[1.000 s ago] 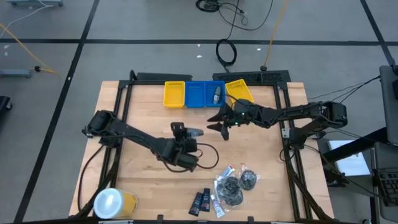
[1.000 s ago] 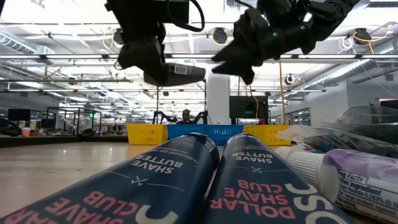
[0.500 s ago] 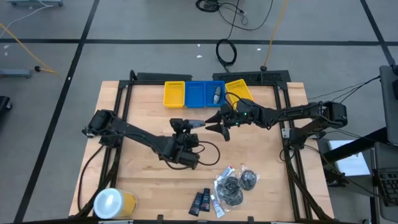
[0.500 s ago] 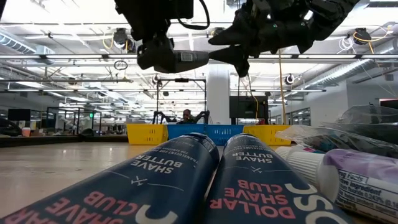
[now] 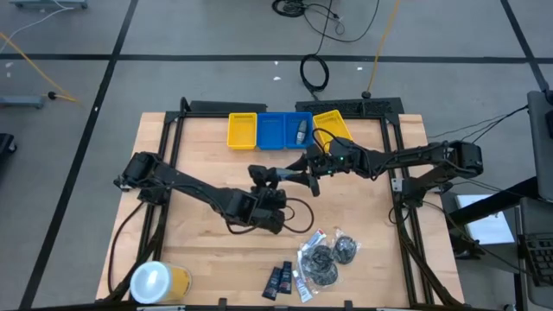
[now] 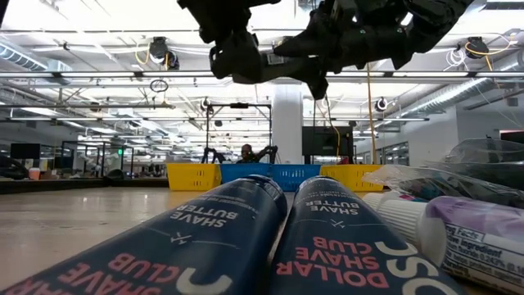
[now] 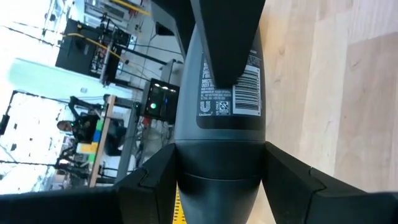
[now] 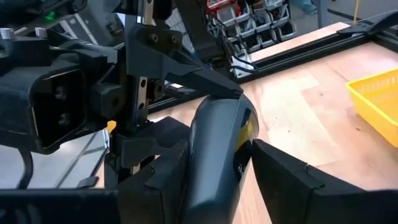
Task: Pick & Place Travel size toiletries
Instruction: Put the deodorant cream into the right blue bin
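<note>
Four trays (image 5: 285, 130) in a row at desk (image 5: 199, 250) back edge; a bottle (image 5: 300, 130) in the right-hand blue one. Container (image 5: 157, 282) at front left corner. Tubes, pouches (image 5: 324, 256) grouped front right.

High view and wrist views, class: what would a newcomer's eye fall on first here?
Mid-table, the left gripper holds out a dark grey oblong plastic bottle with its tip between the open fingers of the right gripper, a handover in mid-air. At the table's near edge wait navy tubes and clear pouches; one more bottle already lies in a blue tray.
</note>
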`<state>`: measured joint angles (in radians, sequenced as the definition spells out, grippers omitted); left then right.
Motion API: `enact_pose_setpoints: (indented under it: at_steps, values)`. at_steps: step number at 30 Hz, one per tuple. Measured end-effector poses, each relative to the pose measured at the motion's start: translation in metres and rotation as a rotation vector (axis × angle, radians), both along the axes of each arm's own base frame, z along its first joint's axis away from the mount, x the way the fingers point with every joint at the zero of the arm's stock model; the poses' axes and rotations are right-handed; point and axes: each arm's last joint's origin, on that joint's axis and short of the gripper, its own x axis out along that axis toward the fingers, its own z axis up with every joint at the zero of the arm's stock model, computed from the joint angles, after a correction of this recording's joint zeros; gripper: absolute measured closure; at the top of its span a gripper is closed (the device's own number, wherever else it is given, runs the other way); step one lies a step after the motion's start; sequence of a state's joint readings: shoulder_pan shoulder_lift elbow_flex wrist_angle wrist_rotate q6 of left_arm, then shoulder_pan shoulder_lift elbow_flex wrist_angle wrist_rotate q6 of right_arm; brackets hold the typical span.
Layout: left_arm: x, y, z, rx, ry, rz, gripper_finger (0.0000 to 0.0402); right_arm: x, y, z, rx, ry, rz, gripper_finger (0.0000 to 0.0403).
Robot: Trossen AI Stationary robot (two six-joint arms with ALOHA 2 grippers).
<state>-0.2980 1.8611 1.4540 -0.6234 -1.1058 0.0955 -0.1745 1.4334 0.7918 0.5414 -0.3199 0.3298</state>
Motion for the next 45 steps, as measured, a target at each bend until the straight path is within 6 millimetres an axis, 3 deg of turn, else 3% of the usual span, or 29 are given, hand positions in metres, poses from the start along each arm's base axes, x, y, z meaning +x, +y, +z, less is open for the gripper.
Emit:
enact_pose_setpoints:
  at_steps: [21, 29, 38, 45]
  values:
    - [0.0027, 0.0068, 0.0001, -0.004, -0.004, 0.011, 0.0223, -0.0004, -0.0001, -0.002, -0.022, 0.019, 0.0, 0.0288]
    - [0.0024, 0.0065, 0.0007, 0.018, -0.016, 0.027, 0.019, 0.0001, 0.0024, -0.0013, -0.054, 0.007, 0.009, 0.0289]
    - [-0.0002, 0.0076, -0.0002, 0.05, 0.009, 0.041, 0.0204, 0.0007, 0.0025, -0.0009, -0.065, 0.003, 0.01, 0.0289]
    - [-0.0056, 0.0034, 0.0028, 0.104, 0.008, 0.061, 0.0184, 0.0009, 0.0014, 0.0006, -0.063, -0.009, 0.009, 0.029]
